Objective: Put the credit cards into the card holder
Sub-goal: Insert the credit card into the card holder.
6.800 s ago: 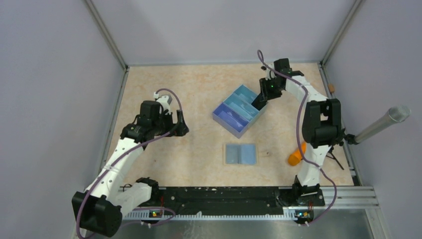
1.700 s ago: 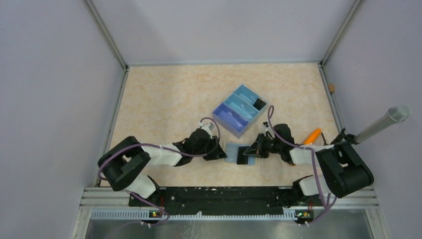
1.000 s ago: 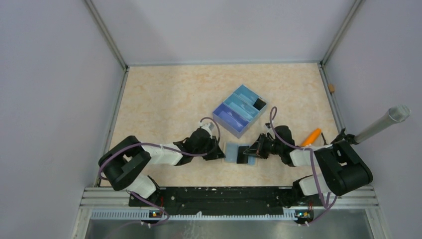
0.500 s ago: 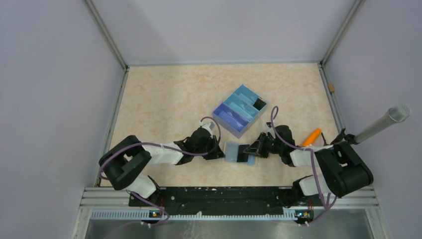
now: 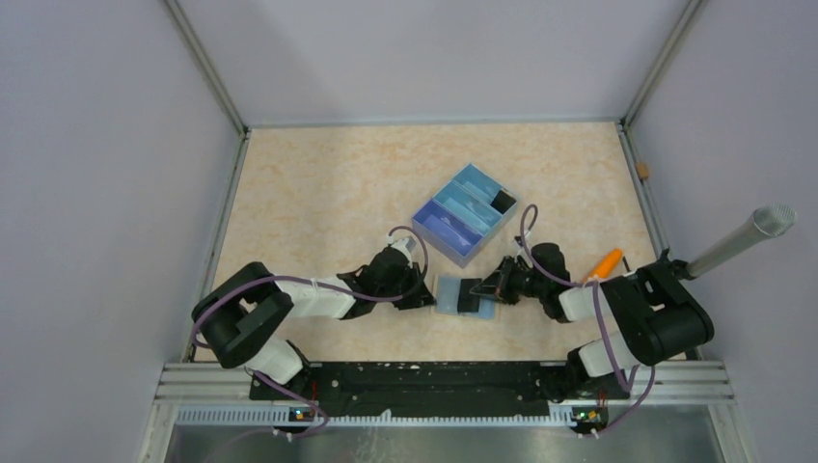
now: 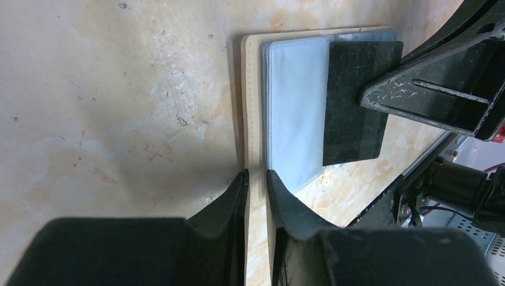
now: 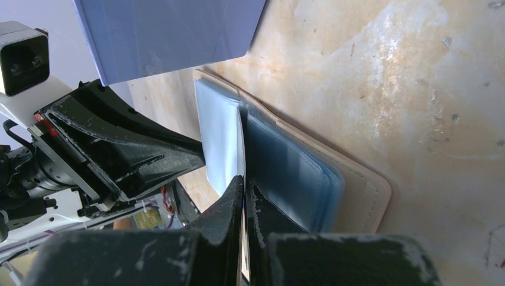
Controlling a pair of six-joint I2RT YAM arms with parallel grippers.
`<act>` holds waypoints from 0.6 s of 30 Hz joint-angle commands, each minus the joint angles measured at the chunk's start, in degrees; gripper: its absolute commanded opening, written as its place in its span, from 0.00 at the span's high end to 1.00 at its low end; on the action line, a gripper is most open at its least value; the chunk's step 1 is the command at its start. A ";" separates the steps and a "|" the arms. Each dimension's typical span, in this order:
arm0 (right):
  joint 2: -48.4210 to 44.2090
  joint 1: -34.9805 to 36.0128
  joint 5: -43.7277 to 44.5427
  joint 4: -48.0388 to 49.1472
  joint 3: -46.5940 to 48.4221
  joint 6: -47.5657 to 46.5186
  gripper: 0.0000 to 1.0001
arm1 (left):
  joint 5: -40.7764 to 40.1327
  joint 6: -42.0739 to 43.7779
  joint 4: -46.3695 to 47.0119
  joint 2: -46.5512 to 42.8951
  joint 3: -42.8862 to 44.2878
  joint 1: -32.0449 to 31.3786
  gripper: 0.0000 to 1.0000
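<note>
The card holder (image 5: 449, 295) lies open on the table, a beige cover with clear bluish sleeves (image 6: 295, 107). My left gripper (image 6: 256, 174) is shut on its beige left edge (image 6: 253, 89). My right gripper (image 7: 244, 182) is shut on a dark credit card (image 6: 357, 101), held edge-on and slanted over the holder's middle, its front edge at the sleeves (image 7: 286, 173). In the top view the left gripper (image 5: 431, 297) and right gripper (image 5: 487, 286) face each other across the holder, with the card (image 5: 470, 292) between them.
A blue three-compartment tray (image 5: 463, 214) stands just behind the holder, with a dark card-like piece (image 5: 503, 201) in its far right compartment. An orange object (image 5: 605, 262) lies by the right arm. A grey cylinder (image 5: 743, 241) juts in at the right wall.
My right gripper has carried the dark card slightly left over the open holder. The left gripper has come down to the holder's left edge, closing most of the way.
</note>
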 commanded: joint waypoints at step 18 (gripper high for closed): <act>-5.39 -0.39 5.45 -8.69 -2.02 -3.34 1.00 | -2.88 1.58 -3.36 0.95 0.30 -0.19 0.81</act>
